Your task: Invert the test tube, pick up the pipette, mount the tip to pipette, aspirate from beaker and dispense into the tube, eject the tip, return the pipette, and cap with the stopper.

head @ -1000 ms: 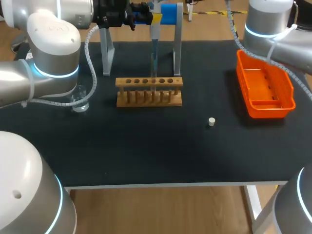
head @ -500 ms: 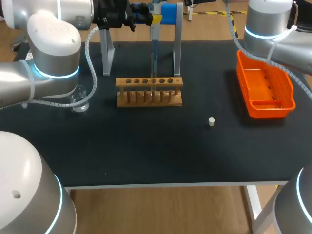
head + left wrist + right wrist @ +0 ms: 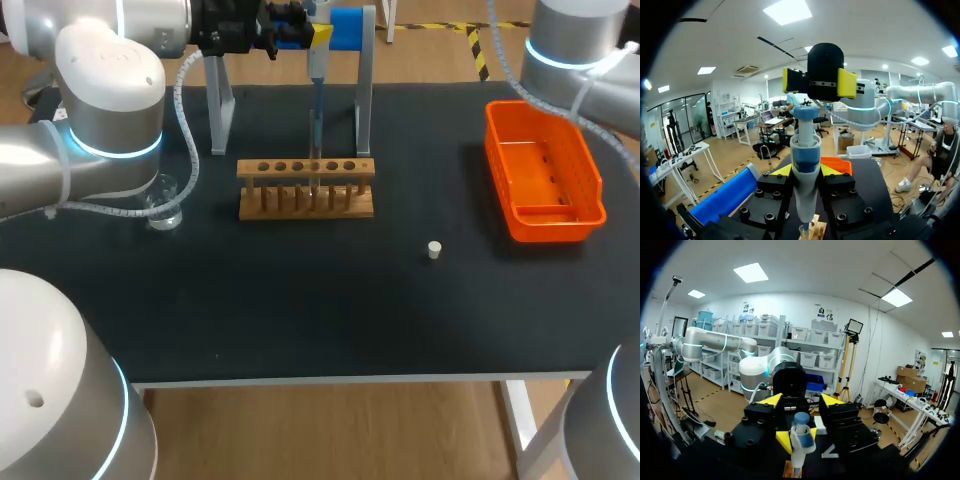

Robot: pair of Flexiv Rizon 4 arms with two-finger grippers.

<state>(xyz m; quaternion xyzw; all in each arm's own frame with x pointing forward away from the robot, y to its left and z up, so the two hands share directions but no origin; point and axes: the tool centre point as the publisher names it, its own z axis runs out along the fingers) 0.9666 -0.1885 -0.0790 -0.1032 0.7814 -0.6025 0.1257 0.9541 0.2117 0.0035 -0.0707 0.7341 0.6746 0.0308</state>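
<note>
Pipette (image 3: pixel 317 75) upright over wooden rack (image 3: pixel 305 188), toward back of table (image 3: pixel 300 300). Lower end down at a hole just right of rack's middle, where a clear test tube (image 3: pixel 314 186) stands. Tube mouth directly under pipette in left wrist view; cannot tell whether the tip is inside.

Clamped by left gripper (image 3: pixel 805 171): yellow fingertips (image 3: pixel 781 170) pressed on both sides of the white-and-blue body. Left arm (image 3: pixel 110 90) in from the left, reaching along the back edge.

Right gripper (image 3: pixel 801 401) facing pipette's blue top cap, cap ahead of its fingers. Fingers spread, holding nothing. From left wrist view, a black barrel with yellow pads apart on either side, beyond the cap. Right arm (image 3: pixel 575 50) at far right corner.

Stand (image 3: pixel 364 100) with blue bar just beside pipette, behind rack.

Glass beaker (image 3: pixel 163 207) left of rack, near left arm.

Small white stopper (image 3: pixel 434 250) alone on black surface, right of and in front of rack.

Orange basket (image 3: pixel 545 180) at right side, apart from stopper.
</note>
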